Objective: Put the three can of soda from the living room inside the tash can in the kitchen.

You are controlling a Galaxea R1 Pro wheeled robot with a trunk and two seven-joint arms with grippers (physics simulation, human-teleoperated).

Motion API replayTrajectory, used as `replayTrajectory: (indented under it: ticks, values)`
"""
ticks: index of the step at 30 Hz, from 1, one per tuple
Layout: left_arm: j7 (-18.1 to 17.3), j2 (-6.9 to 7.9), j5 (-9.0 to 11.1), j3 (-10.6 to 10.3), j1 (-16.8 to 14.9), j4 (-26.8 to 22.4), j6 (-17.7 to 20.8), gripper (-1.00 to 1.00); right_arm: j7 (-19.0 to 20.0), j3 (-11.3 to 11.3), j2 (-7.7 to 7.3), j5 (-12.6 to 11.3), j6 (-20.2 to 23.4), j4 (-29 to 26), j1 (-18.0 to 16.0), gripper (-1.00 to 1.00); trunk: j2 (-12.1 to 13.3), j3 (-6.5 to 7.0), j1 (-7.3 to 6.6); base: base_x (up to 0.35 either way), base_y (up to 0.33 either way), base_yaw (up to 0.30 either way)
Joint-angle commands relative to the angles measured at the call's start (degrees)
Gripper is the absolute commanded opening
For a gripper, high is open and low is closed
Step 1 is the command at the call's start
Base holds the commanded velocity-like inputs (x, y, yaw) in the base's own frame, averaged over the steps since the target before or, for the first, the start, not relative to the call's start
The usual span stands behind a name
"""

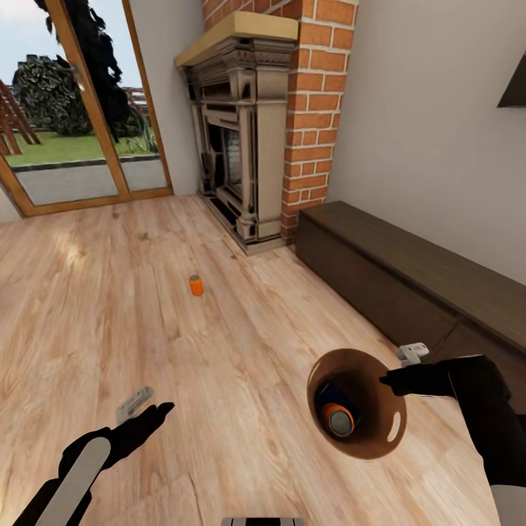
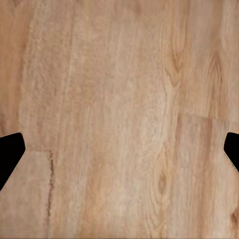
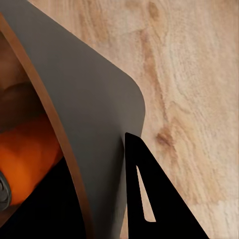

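Note:
One orange can of soda (image 1: 195, 284) stands upright on the wood floor, well ahead of both arms. The tash can (image 1: 385, 432) hangs tilted at the lower right, its dark brown inside facing me. In it lie a second orange can (image 1: 340, 420) and a blue can (image 1: 332, 394). My right gripper (image 1: 391, 381) is shut on the bin's rim. In the right wrist view one finger (image 3: 149, 199) presses the bin's outer wall (image 3: 94, 109), and the orange can (image 3: 25, 154) shows inside. My left gripper (image 1: 146, 409) hovers open over bare floor, its fingertips (image 2: 10, 149) wide apart.
A red brick fireplace (image 1: 248, 146) with a carved grey mantel stands straight ahead. A long low dark cabinet (image 1: 409, 270) runs along the right wall, close behind the bin. A wood-framed glass door (image 1: 73, 109) is at the far left. The wood floor (image 1: 109, 307) spreads wide around the standing can.

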Motion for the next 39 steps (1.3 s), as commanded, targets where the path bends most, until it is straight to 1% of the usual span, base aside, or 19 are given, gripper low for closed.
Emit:
replayTrajectory:
  ticks: [1,10,20,27,33,39]
  values:
    - [0.0,0.0,0.0,0.0,0.0,0.1,0.0,1.0,0.1,0.0,0.03,-0.7,0.3,-0.2,0.0,-1.0,0.0,0.01,-0.01,0.309,0.173,-0.029]
    - [0.0,-0.02,-0.1,0.0,0.0,0.6,0.0,1.0,0.1,0.0,0.36,-0.7,0.3,-0.6,0.0,-1.0,0.0,0.01,-0.01,0.31,0.173,-0.01]
    - [0.0,-0.09,-0.1,0.0,0.0,0.6,-0.1,1.0,0.0,0.1,0.34,-0.7,0.3,-0.6,0.0,-1.0,0.0,0.01,-0.01,0.31,0.168,0.0]
    - [0.0,-0.09,-0.1,-0.1,0.0,0.8,-0.1,1.0,0.1,-0.3,0.4,-0.8,0.3,-2.1,0.0,-1.0,0.0,0.01,-0.01,0.313,0.155,-0.001]
    - [0.0,-0.07,-0.1,-0.1,0.0,1.0,-0.1,1.0,0.1,0.1,0.42,-0.8,0.3,-2.8,0.1,-1.0,0.0,0.01,-0.01,0.32,0.139,-0.125]
    - [0.0,-0.09,-0.2,-0.1,0.0,1.0,-0.1,1.0,0.0,0.1,0.3,-0.8,0.3,-3.8,0.2,-1.0,0.0,0.01,-0.01,0.319,0.144,-0.041]
